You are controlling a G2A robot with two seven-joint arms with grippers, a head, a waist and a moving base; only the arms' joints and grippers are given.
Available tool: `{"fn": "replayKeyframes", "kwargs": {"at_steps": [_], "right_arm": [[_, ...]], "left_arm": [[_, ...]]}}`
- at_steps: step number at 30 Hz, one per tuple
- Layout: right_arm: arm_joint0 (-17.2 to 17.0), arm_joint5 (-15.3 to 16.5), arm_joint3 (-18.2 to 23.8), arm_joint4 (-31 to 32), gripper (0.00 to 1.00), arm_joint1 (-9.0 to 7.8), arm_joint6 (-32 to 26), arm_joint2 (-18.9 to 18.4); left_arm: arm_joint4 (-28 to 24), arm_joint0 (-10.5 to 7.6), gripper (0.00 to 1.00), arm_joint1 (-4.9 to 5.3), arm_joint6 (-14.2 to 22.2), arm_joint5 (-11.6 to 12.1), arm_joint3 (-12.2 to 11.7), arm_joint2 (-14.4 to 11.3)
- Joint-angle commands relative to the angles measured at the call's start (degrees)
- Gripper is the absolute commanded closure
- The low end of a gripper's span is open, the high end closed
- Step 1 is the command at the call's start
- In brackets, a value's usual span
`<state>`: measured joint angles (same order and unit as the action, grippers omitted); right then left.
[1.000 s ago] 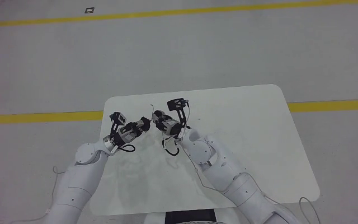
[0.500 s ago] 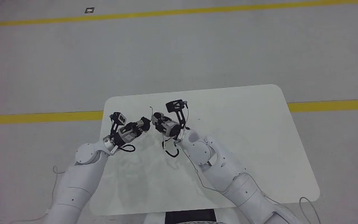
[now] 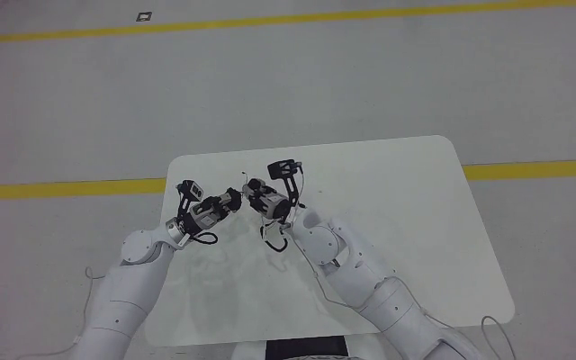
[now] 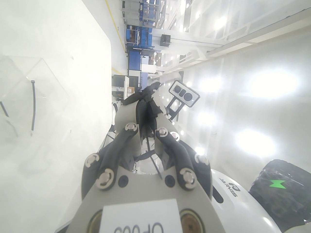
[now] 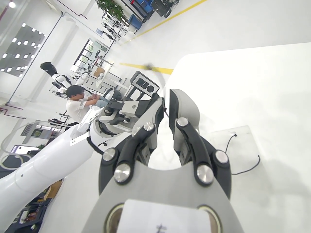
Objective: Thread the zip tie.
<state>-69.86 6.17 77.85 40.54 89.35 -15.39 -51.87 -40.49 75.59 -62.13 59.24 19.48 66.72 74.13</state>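
A white rounded-corner table [image 3: 405,225] carries the whole scene. Both arms meet above its far left part, near the far edge, with the two grippers tip to tip.

The left gripper [image 4: 145,105] is held off the table surface. Its grey fingers [image 4: 126,117] are pressed together on a thin black plastic zip tie [image 4: 153,162], whose strap runs back between the fingers toward the wrist.

The right gripper [image 5: 166,103] faces it, just beside it and farther from the table's left edge. Its pads are drawn in to a narrow slit with the tie's strap no longer pinched between them. The tie's free end rises past the fingertips and is blurred in the right wrist view. In the top view it shows as a fine curved line above the table's far left part.

A clear plastic tray [image 5: 243,134] lies flat on the table below the grippers. Spare black zip ties [image 4: 33,105] lie loose in it, apart from each other.
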Motion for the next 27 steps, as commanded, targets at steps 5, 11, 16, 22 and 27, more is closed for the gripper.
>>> {"fn": "replayKeyframes", "kwargs": {"at_steps": [5, 11, 16, 22, 27], "right_arm": [[-0.6, 0.6, 0.6, -0.1, 0.00, -0.22, 1.3, -0.6], [-1.8, 2.8, 0.8, -0.9, 0.00, -0.74, 1.3, -1.9], [-1.8, 2.8, 0.8, -0.9, 0.00, -0.74, 1.3, -1.9], [-2.2, 2.7, 0.9, -1.6, 0.00, -0.82, 2.0, -2.5], [-3.9, 8.6, 0.3, -13.1, 0.00, -1.67, -2.3, -7.4]], "left_arm": [[0.0, 0.00, 1.00, 0.00, 0.0, 0.0, 0.0, 0.0], [0.0, 0.00, 1.00, 0.00, 0.0, 0.0, 0.0, 0.0], [0.0, 0.00, 1.00, 0.00, 0.0, 0.0, 0.0, 0.0], [-1.8, 0.30, 1.00, -0.10, -0.5, -1.6, 0.5, -0.2], [-4.4, 1.04, 1.00, 0.31, 3.1, -2.3, 0.0, 1.2]]}}
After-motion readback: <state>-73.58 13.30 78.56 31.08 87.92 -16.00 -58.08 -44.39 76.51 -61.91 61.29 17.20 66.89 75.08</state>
